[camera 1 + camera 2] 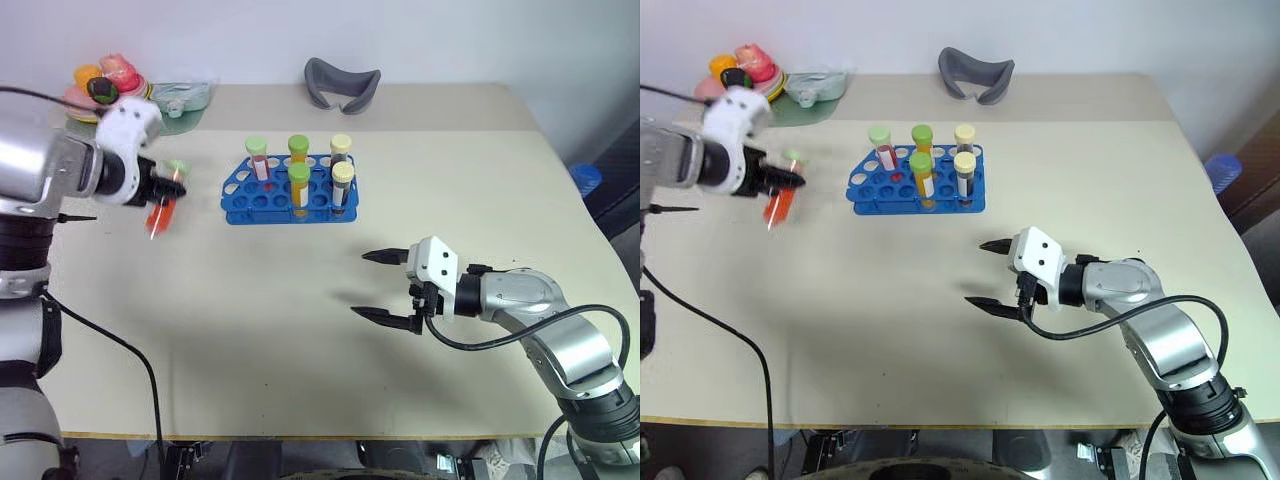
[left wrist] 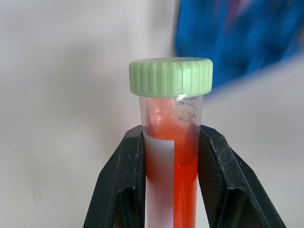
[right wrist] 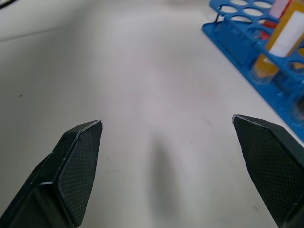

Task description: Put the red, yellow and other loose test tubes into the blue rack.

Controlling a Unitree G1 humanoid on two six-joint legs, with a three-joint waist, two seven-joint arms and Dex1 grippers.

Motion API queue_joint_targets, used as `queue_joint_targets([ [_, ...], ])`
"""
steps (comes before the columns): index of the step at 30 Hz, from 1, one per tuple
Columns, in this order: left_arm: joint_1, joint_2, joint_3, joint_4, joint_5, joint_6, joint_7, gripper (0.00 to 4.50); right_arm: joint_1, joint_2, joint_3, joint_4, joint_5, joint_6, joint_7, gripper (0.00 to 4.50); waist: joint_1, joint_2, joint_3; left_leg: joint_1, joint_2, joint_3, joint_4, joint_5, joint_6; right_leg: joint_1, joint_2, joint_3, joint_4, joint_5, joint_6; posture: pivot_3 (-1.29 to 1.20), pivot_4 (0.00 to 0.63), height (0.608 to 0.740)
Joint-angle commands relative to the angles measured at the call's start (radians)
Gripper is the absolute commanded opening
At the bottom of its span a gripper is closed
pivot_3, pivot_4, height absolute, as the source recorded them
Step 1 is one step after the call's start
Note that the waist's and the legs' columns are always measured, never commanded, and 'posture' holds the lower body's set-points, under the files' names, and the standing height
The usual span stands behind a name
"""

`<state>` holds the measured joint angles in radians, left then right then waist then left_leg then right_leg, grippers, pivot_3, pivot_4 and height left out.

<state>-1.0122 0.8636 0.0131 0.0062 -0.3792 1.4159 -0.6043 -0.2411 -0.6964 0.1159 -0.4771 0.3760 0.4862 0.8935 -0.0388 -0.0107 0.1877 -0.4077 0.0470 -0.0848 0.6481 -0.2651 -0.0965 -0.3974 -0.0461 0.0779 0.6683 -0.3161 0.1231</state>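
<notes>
Red tube [image 2: 172, 156]: clamped in L gripper [image 1: 168, 190], held in air off the table [image 1: 300, 330], well to the L of the blue rack [image 1: 240, 196]; hangs tilted in head view, pale-green cap uppermost.
Rack contents: 5 capped tubes upright at rack's R end: pale-green cap [image 1: 256, 146], green cap [image 1: 298, 145], cream cap [image 1: 341, 144] in back row; green cap [image 1: 299, 173] and cream cap [image 1: 343, 172] in front. Holes at L end open.
Progress: late stage, by my read. No loose tube visible on table; red one looks like the last to seat.
Left to do: carry over to rack, bring upright, drop into an open hole.
Grip detail: L fingers [image 2: 124, 185] press tube body from both sides, just below cap; cap + short clear neck stand proud of tips; white label faces cam.
R gripper [image 1: 385, 287]: fingers wide apart, nothing between, hovering over bare table, near side of rack.
</notes>
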Motion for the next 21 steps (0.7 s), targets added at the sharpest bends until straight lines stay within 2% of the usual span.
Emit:
queue_joint_targets([
  [1, 0.114, -0.143, 0.203, -0.211, 0.017, -0.188, 0.141, 1.12, -0.036, 0.047, -0.019, -0.002, 0.003, 0.003, -0.058, 4.5, 0.0, 0.0, 0.0, 0.0, 0.0, 0.0, 0.0, 0.0, -0.001, 0.0, 0.0, 0.0, 0.0, 0.0, 0.0, 0.0, 0.15, 0.74],
  [4, 0.29, -0.294, 0.217, -0.358, 0.08, -0.42, 0.261, 1.12, -0.06, 0.09, -0.012, 0.029, -0.024, 0.002, -0.11, 4.5, -0.007, 0.001, -0.001, 0.001, 0.0, 0.001, 0.0, 0.001, -0.003, 0.0, 0.0, 0.001, 0.0, 0.0, 0.0, 0.0, 0.15, 0.74],
  [6, 0.412, -0.466, 0.193, -0.381, 0.15, -0.653, 0.4, 1.12, -0.064, 0.103, 0.009, 0.041, -0.046, -0.004, -0.124, 4.5, -0.004, 0.001, -0.001, 0.001, 0.0, 0.001, 0.0, 0.002, -0.003, 0.0, 0.0, 0.002, 0.001, 0.0, 0.0, 0.0, 0.15, 0.74],
  [7, 0.474, -0.501, 0.135, -0.366, 0.235, -0.817, 0.456, 1.12, -0.065, 0.107, 0.017, 0.041, -0.053, -0.005, -0.127, 4.5, -0.002, 0.0, -0.001, 0.001, 0.0, 0.002, 0.0, 0.002, -0.003, 0.0, 0.0, 0.002, 0.001, 0.0, 0.0, 0.0, 0.15, 0.74],
  [9, 0.539, -0.554, 0.062, -0.309, 0.339, -1.028, 0.517, 1.12, -0.071, 0.113, 0.023, 0.039, -0.058, -0.003, -0.131, 4.5, -0.003, -0.001, -0.001, 0.001, 0.0, 0.002, 0.001, 0.002, -0.003, -0.001, 0.0, 0.002, 0.001, 0.0, 0.0, 0.0, 0.15, 0.74],
  [12, 0.543, -0.662, 0.055, -0.168, 0.378, -1.235, 0.621, 1.12, -0.081, 0.122, 0.019, 0.034, -0.055, 0.006, -0.142, 4.5, 0.005, -0.001, -0.001, 0.0, 0.0, 0.002, 0.001, 0.0, 0.001, -0.001, 0.0, 0.002, 0.001, 0.0, 0.0, 0.0, 0.15, 0.74],
  [15, 0.521, -0.71, 0.064, -0.062, 0.384, -1.344, 0.654, 1.12, -0.081, 0.122, 0.017, 0.027, -0.052, 0.012, -0.144, 4.5, 0.008, -0.001, -0.001, 0.001, -0.001, 0.002, 0.001, -0.001, 0.001, 0.0, -0.001, 0.002, 0.001, 0.001, 0.0, 0.0, 0.15, 0.74],
  [21, 0.488, -0.725, 0.026, 0.106, 0.404, -1.494, 0.625, 1.12, -0.076, 0.115, 0.003, 0.016, -0.053, 0.022, -0.156, 4.5, -0.001, -0.001, -0.001, 0.001, -0.001, 0.002, 0.0, -0.001, 0.001, 0.0, 0.0, 0.002, 0.0, 0.001, 0.0, 0.0, 0.15, 0.74],
])
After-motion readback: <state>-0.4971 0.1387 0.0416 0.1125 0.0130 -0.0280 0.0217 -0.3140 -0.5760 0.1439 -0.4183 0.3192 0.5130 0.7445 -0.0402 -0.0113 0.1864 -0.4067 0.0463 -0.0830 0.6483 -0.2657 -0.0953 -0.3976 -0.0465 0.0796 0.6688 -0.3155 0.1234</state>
